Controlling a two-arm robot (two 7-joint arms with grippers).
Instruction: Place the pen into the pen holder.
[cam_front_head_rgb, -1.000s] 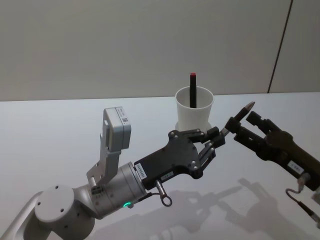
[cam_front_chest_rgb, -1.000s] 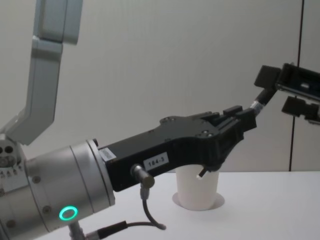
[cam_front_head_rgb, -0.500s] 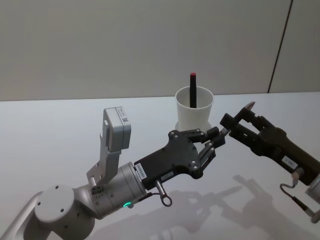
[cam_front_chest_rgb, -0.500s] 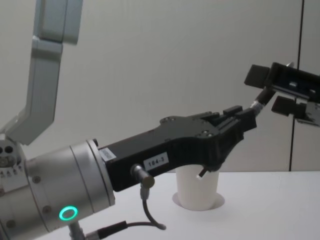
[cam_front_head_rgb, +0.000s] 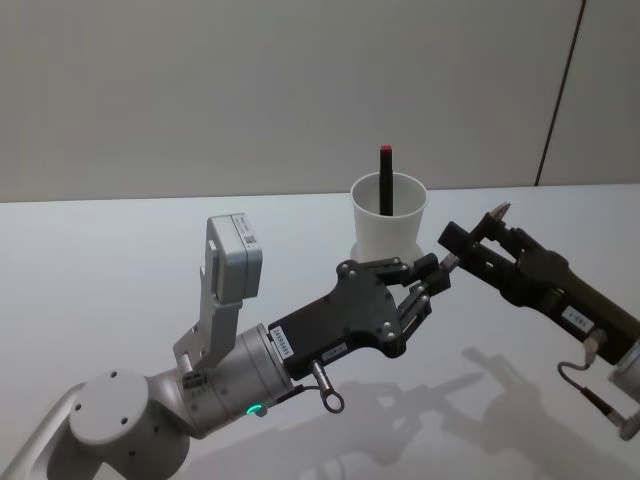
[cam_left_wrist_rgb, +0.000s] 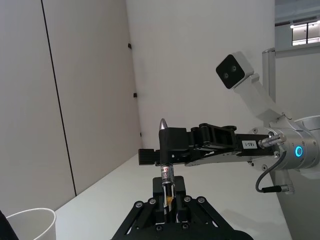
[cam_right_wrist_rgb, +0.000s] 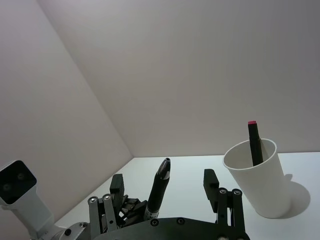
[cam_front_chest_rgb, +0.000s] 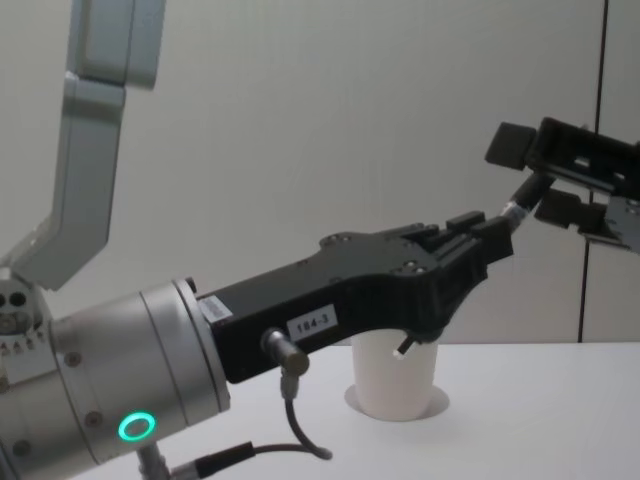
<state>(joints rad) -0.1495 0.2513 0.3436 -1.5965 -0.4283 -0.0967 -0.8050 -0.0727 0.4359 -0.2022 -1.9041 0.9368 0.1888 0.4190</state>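
My left gripper (cam_front_head_rgb: 432, 274) is shut on the lower end of a dark pen (cam_front_head_rgb: 495, 216), which points up and to the right above the table. My right gripper (cam_front_head_rgb: 480, 240) is open, one finger on each side of the pen's upper part, not touching it. In the right wrist view the pen (cam_right_wrist_rgb: 158, 189) rises between the two spread fingers (cam_right_wrist_rgb: 210, 180). The pen holder (cam_front_head_rgb: 389, 222), a white paper cup, stands on the table just behind my left gripper's fingers. In the chest view the cup (cam_front_chest_rgb: 396, 380) sits below the left gripper (cam_front_chest_rgb: 488, 242).
A black pen with a red end (cam_front_head_rgb: 385, 180) stands in the cup. The white table (cam_front_head_rgb: 120, 240) spreads to the left and in front. A plain wall with a dark vertical seam (cam_front_head_rgb: 560, 90) is behind.
My right gripper has moved left toward my left gripper, so its open fingers now sit around the pen. The left arm and the pen have held still.
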